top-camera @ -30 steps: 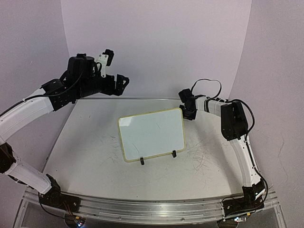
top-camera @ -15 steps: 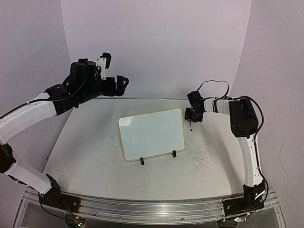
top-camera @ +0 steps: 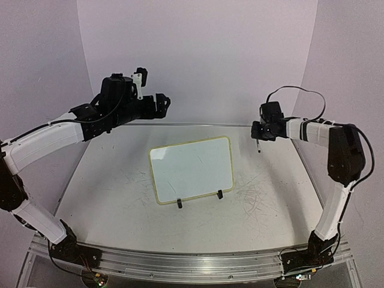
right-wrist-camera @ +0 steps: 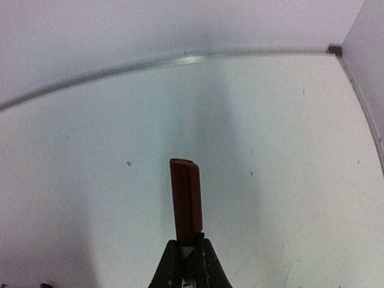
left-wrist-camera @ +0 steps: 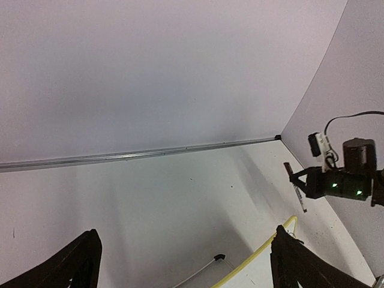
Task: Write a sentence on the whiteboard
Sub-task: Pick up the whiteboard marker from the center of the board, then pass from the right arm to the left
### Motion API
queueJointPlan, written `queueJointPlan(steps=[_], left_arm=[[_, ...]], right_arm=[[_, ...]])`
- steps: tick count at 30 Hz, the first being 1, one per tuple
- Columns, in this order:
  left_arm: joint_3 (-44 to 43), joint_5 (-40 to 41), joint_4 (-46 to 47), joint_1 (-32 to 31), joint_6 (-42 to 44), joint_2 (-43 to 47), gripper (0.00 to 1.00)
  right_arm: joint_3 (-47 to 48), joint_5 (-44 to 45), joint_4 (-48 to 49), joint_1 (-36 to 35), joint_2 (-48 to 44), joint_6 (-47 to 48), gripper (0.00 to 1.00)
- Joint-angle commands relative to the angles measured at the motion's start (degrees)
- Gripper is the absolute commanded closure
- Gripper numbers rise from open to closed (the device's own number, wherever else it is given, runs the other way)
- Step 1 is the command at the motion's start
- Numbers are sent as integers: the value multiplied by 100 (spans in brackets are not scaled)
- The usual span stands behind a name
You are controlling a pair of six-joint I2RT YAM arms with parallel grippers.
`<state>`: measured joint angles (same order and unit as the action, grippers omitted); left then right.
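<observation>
The whiteboard [top-camera: 192,169], white with a pale yellow-green rim, stands tilted on two black clip feet [top-camera: 179,203] in the middle of the table. No black sentence shows on it, only faint marks. My right gripper [top-camera: 258,133] hangs in the air to the right of the board's far right corner, shut on a marker [top-camera: 258,146] whose tip points down. In the right wrist view the marker's dark red cap end [right-wrist-camera: 186,201] sticks out past the shut gripper [right-wrist-camera: 191,255]. My left gripper [top-camera: 162,103] is open and empty, raised behind the board's far left corner. In the left wrist view, the board's rim [left-wrist-camera: 264,255] shows beyond the left gripper [left-wrist-camera: 185,240].
The white tabletop [top-camera: 108,180] carries grey scribble marks, thickest right of the board [top-camera: 255,198]. A metal strip [left-wrist-camera: 138,155] runs along the table's far edge against the pale back wall. The arm bases sit on the rail at the near edge.
My right arm has swung right and away from the board's right edge, carrying the marker and lifting it. My left arm has shifted a little to the right.
</observation>
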<state>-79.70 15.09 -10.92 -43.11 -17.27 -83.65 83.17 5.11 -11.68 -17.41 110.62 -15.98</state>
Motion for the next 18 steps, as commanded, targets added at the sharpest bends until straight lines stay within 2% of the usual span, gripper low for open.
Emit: queueJointPlan(steps=[1, 9, 14, 18], left_arm=[[-498, -575, 187, 145, -203, -203, 1], [-870, -2886, 161, 896, -700, -638, 1], [-1157, -4102, 160, 1102, -909, -1002, 3], [-1423, -4855, 160, 1107, -1080, -1308, 7]], right_arm=[[-612, -335, 1093, -32, -1093, 318, 100], [-1215, -2043, 1712, -81, -2262, 870, 100], [-1397, -2518, 1755, -745, -2952, 1806, 100], [-1446, -2945, 1791, -1166, -3231, 2035, 100]])
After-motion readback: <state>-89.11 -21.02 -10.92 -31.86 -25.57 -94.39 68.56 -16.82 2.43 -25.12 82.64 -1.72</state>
